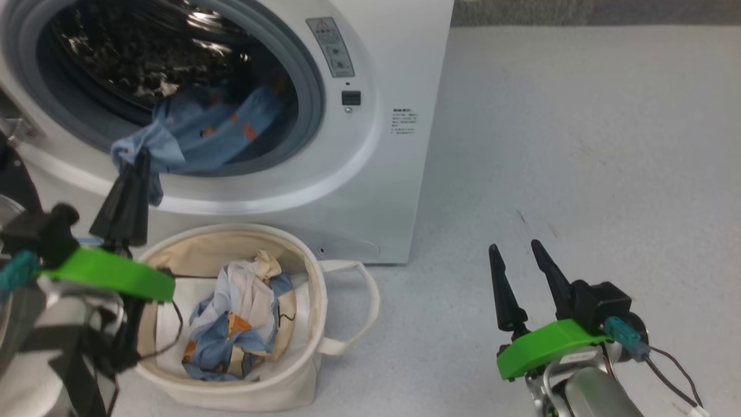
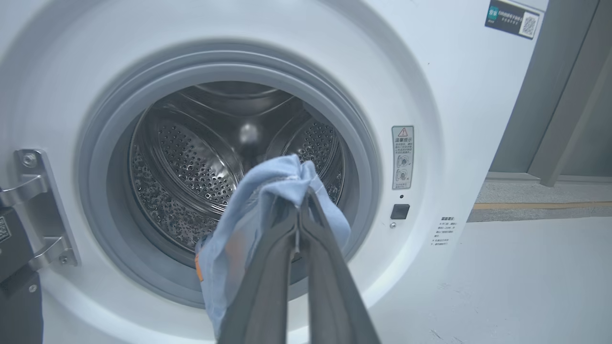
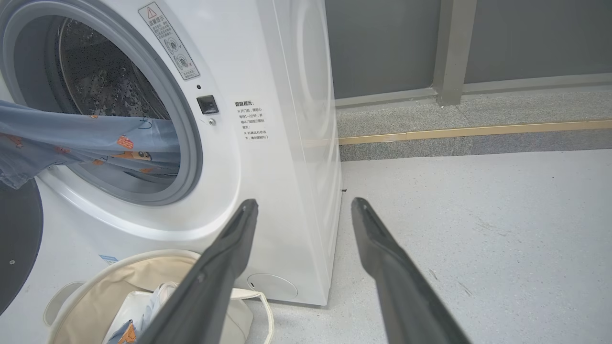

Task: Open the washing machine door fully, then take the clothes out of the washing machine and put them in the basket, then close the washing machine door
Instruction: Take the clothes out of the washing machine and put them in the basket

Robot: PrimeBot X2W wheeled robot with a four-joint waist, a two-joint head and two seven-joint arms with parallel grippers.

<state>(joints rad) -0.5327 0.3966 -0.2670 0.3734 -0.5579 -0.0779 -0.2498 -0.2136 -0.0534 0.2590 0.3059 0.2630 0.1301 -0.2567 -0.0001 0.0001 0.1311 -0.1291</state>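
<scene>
While clothes [image 1: 202,130] trail from the washing machine [image 1: 382,174], the basket [image 1: 249,394] holds more.

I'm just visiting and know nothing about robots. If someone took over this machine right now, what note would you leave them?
Left tool: shut on the blue garment at the mouth of the washing machine; the rest trails back into the drum.
Right tool: open, empty, above the floor.
Done: washing machine door open; some clothes already in the basket.
To do: put this garment in the basket, check the drum, close the door.
</scene>
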